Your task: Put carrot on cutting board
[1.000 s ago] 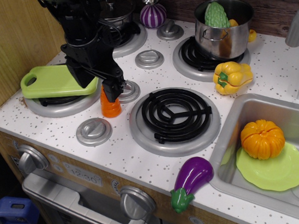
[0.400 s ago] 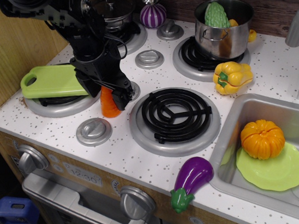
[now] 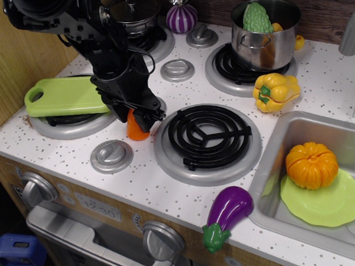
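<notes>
The carrot (image 3: 134, 130), a small orange cone, stands on the speckled counter between the front left burner and the middle burner. My gripper (image 3: 136, 113) has come down over it. The black fingers (image 3: 150, 116) stand on either side of the carrot's upper part and hide it, and the jaws still look spread. Only the carrot's lower half shows. The light green cutting board (image 3: 59, 97) lies flat on the front left burner, just left of my gripper, with its handle hole at the far left end.
A black coil burner (image 3: 209, 136) lies right of the carrot. A yellow pepper (image 3: 274, 91), a steel pot (image 3: 265, 35) and a purple onion (image 3: 182, 18) are behind. The sink (image 3: 353, 155) holds an orange pumpkin (image 3: 311, 165) on a lime plate (image 3: 333, 203). An eggplant (image 3: 227, 216) lies at the front edge.
My gripper has moved down and a little right over the carrot, now covering its upper half. The carrot has shifted slightly right and the cutting board has stayed in place.
</notes>
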Motion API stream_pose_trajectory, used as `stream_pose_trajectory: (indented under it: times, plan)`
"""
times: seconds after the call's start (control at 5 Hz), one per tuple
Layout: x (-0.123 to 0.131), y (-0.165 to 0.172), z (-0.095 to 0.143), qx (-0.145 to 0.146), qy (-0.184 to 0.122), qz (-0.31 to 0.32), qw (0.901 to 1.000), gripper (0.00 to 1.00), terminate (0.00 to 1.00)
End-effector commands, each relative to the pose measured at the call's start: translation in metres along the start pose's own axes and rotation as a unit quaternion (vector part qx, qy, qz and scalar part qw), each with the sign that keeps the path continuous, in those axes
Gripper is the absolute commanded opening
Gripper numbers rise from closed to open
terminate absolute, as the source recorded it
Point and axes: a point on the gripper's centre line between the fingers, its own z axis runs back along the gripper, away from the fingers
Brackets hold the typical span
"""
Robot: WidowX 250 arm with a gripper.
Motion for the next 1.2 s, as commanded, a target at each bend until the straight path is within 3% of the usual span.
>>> stream_pose_trajectory:
  times: [0.0, 0.4, 0.6, 1.0]
  plan:
    - [0.011, 0.009, 0.027, 0.016, 0.004, -0.006, 0.9999, 0.0, 0.0]
    - [0.011, 0.041, 0.075, 0.034, 0.065, -0.046, 0.9963, 0.0, 0.0]
    - [0.009, 0.069, 0.081, 0.039, 0.069, -0.086, 0.9932, 0.0, 0.0]
    - [0.0, 0.102, 0.059, 0.056, 0.04, -0.134, 0.9886, 0.0, 0.0]
